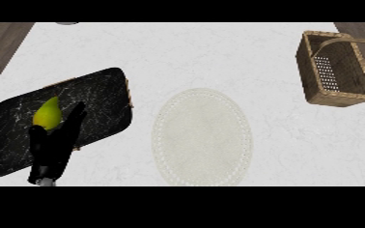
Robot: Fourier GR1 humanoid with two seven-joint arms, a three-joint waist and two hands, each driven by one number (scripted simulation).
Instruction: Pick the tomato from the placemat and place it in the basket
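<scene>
A white oval placemat (203,136) lies at the middle of the counter, and no tomato shows on it or anywhere else in the head view. A woven basket (311,72) with a handle stands at the far right. My left hand (53,147) is at the lower left over a black marble tray (100,101), open with its fingers straight and pointing away from me. A yellow-green fruit (47,113) lies on the tray just beyond the palm, between thumb and fingers. The fingers are not curled round it. My right hand is out of sight.
The white counter (214,53) runs back to a wooden strip at the top left corner (13,38). A small grey object (66,23) peeks in at the far top edge. The tray's right edge lies close to the placemat.
</scene>
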